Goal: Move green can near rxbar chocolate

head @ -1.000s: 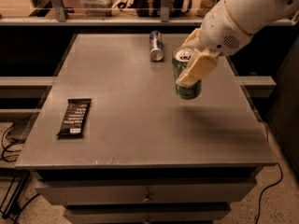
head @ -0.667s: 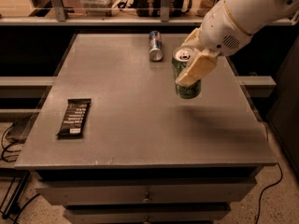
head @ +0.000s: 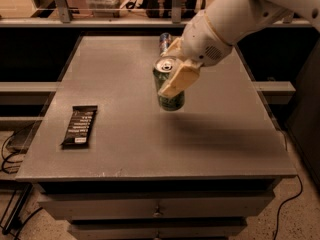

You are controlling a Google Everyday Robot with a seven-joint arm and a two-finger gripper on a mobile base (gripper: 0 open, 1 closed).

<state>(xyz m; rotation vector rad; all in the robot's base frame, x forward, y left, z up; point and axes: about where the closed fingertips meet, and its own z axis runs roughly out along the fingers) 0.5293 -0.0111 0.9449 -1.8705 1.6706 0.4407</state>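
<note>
My gripper [head: 172, 81] is shut on the green can [head: 169, 85], with a cream finger across its front. The can is upright, silver top showing, held a little above the grey table [head: 150, 149] near its middle. The rxbar chocolate [head: 80, 126], a flat black wrapper with white text, lies near the table's left edge, well to the left of the can. My white arm [head: 235, 16] comes in from the upper right.
A slimmer blue-and-silver can [head: 164, 40] lies at the back of the table, partly hidden behind my gripper. A shelf with clutter runs behind the table. Drawers sit under the front edge. Cables lie on the floor at the left.
My gripper has carried the green can to the left, from the right part of the table to near the middle. The bar has not moved.
</note>
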